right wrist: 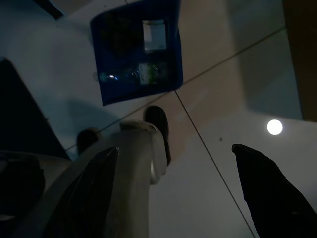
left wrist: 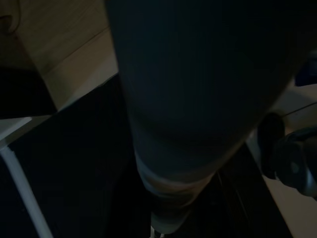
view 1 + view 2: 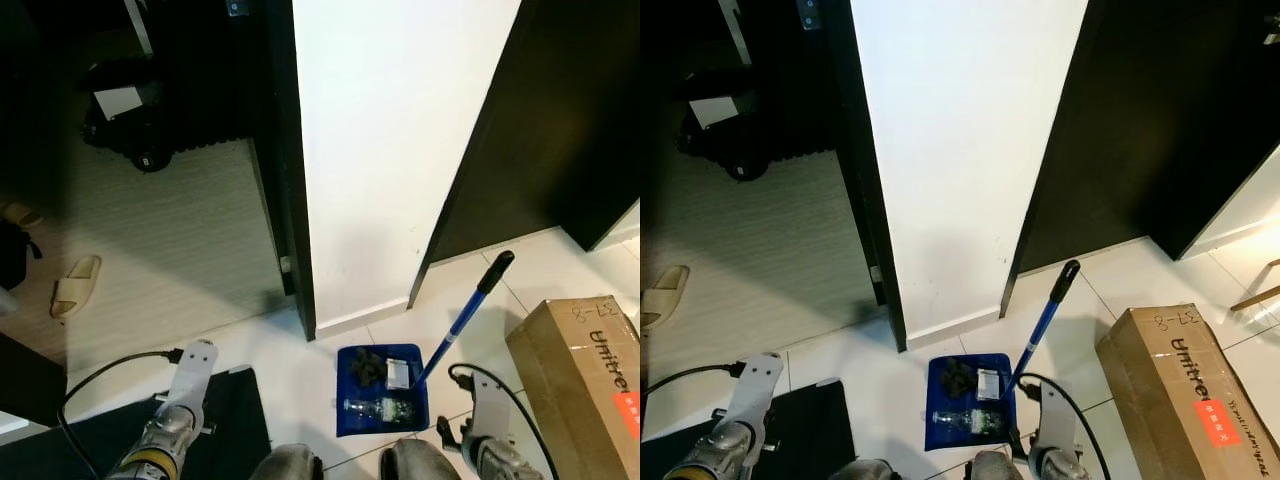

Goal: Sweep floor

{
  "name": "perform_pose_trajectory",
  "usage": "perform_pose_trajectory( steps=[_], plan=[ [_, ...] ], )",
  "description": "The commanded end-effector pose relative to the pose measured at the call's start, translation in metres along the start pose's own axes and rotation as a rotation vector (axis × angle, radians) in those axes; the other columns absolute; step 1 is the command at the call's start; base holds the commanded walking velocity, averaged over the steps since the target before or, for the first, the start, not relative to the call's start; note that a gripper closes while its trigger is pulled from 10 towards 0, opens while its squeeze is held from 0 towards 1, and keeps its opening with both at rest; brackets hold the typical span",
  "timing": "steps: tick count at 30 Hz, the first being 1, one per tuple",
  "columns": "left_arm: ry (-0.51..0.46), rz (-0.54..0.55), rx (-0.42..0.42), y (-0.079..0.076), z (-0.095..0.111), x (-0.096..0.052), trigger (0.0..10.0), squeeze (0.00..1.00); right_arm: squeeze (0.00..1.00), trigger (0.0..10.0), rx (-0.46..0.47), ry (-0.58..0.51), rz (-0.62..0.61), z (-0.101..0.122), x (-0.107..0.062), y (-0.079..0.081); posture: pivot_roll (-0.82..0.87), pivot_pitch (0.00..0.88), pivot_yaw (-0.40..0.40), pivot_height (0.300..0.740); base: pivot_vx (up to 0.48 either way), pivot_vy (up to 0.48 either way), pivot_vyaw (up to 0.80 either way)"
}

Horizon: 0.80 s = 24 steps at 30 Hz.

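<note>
A blue dustpan (image 3: 383, 400) lies on the white tiled floor just ahead of my feet. It holds dark debris (image 3: 364, 369), a white scrap and a clear plastic bottle (image 3: 378, 408). Its blue handle with a black grip (image 3: 496, 270) leans up to the right. The dustpan (image 1: 136, 49) appears again in the right wrist view, beyond my right gripper (image 1: 174, 148), which hangs open and holds nothing. My right arm (image 3: 488, 420) hangs beside the handle's base. My left arm (image 3: 180, 400) hangs idle at the lower left; the left wrist view is dark, with my own grey leg (image 2: 198, 99) close by.
A cardboard box (image 3: 585, 380) stands on the tiles at the right. A black mat (image 3: 235, 410) lies at the lower left. A white wall (image 3: 400, 150) rises ahead, with a dark door (image 3: 560, 130) to its right and a wood-floored room with a slipper (image 3: 75, 285) to its left.
</note>
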<state>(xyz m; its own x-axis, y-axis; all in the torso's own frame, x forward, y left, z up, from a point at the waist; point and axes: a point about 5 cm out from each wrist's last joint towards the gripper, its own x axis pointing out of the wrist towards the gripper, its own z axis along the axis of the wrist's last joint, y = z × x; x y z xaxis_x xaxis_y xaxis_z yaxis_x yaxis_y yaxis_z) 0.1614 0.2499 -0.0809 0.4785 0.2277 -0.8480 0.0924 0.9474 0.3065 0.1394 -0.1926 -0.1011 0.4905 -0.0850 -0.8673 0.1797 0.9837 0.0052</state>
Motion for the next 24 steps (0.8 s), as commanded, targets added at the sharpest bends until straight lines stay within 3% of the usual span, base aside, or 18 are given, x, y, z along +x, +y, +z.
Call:
perform_pose_trajectory(
  steps=[1, 12, 16, 24],
  plan=[
    [0.035, -0.015, -0.012, -0.009, -0.009, -0.001, 10.0, 0.0, 0.0, 10.0, 0.002, -0.002, -0.01, -0.002, 0.0, -0.001, 0.06, 0.0, 0.02, 0.74, 0.0, 0.0, 0.0],
    [0.02, 0.002, -0.061, -0.017, -0.011, -0.001, 10.0, 0.0, 0.0, 10.0, -0.014, 0.05, -0.044, -0.015, -0.004, -0.021, 0.05, 0.0, 0.013, 0.74, 0.0, 0.0, 0.0],
    [-0.019, -0.004, -0.052, -0.021, -0.008, -0.002, 10.0, 0.0, 0.0, 10.0, -0.067, 0.065, -0.049, -0.017, -0.006, -0.032, 0.05, 0.0, 0.012, 0.74, 0.0, 0.0, 0.0],
    [-0.031, 0.009, -0.097, -0.024, -0.008, -0.002, 10.0, 0.0, 0.0, 10.0, -0.081, 0.072, -0.05, -0.018, -0.007, -0.036, 0.05, 0.0, 0.003, 0.74, 0.0, 0.0, 0.0]
  ],
)
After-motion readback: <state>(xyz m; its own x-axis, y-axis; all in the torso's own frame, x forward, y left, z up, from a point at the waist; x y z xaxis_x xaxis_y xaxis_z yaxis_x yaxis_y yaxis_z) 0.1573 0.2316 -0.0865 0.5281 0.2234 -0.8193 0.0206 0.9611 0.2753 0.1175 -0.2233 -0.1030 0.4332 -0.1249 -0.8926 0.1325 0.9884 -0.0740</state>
